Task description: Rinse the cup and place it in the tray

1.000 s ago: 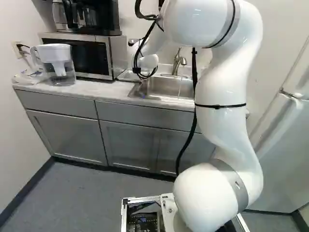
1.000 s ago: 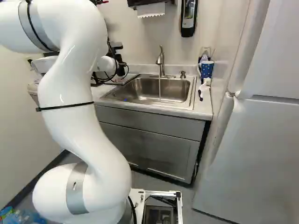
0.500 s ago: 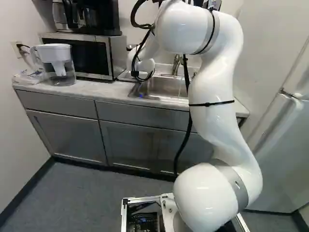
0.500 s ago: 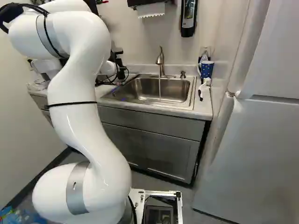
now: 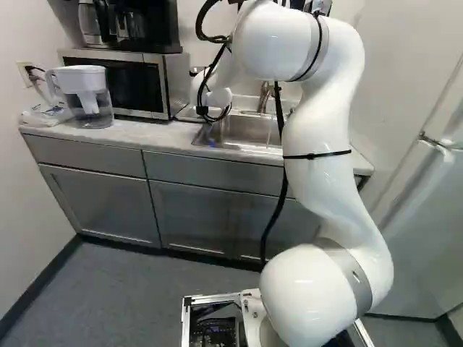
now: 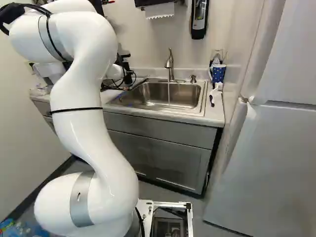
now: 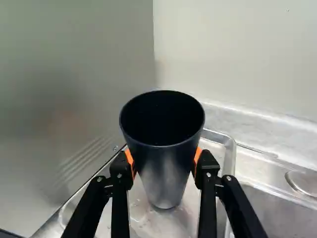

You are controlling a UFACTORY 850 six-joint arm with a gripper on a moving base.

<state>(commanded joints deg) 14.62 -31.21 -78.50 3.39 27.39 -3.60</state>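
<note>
Part of my black gripper [image 6: 127,64] shows beyond the arm, left of the sink in the right base view; its fingertips are hidden there. In the wrist view the gripper [image 7: 164,161] is shut on a dark, tapered cup [image 7: 167,171], an orange pad against each side. The cup stands upright with its mouth facing up. Directly beneath it is the shallow metal tray [image 7: 230,153], wet with drops; whether the cup's base touches it I cannot tell. A thin stream of water falls from the faucet [image 6: 170,66] into the sink [image 6: 173,94].
Beside the tray rises the microwave's metal side [image 7: 74,109]. The microwave [image 5: 134,83] carries a coffee maker [image 5: 137,25], with a water pitcher [image 5: 87,97] alongside. A blue dotted mug [image 6: 217,74] and a brush [image 6: 214,94] sit right of the sink. A fridge [image 6: 271,148] stands at the right.
Over the first half second the arm's upper part leaned forward and down toward the counter. Since then it has barely moved, and the base has stayed put.
</note>
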